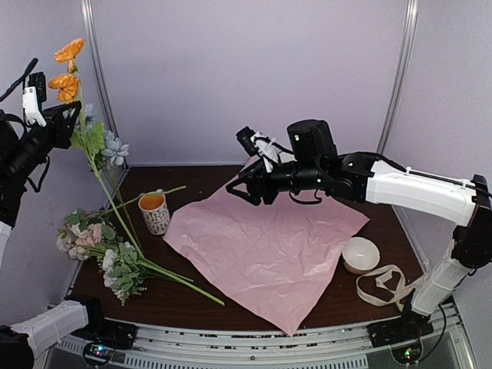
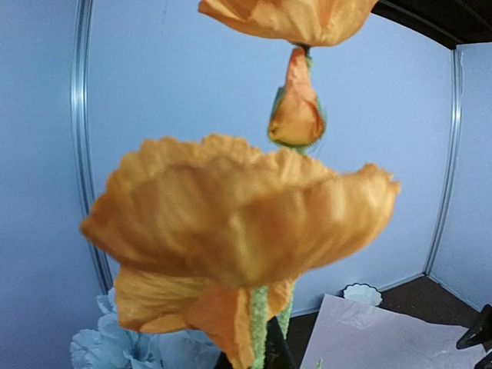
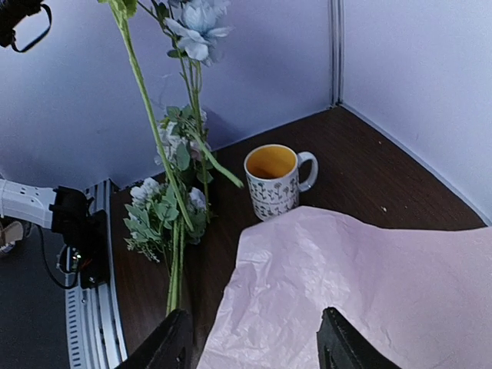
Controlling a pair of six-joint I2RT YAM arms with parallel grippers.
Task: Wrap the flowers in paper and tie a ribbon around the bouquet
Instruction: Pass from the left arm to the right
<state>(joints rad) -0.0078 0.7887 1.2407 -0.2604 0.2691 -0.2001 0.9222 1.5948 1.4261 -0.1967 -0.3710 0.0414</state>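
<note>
Well, flowers [image 3: 165, 211] beside sprig-printed mug [image 3: 274, 184]

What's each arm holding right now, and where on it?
Left gripper is shut on the orange flower's stem, just below the blooms. Right gripper: jaws open over the paper, holding nothing.

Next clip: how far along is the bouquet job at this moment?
Done: the paper lies spread flat, pink side up. In hand: the left tool is shut on an orange-flowered stem, its blooms raised high; the right tool hangs open over the paper's far edge. Left: the other flowers lie beside the mug; nothing is wrapped, and the ribbon lies untied on the table's right side.
</note>
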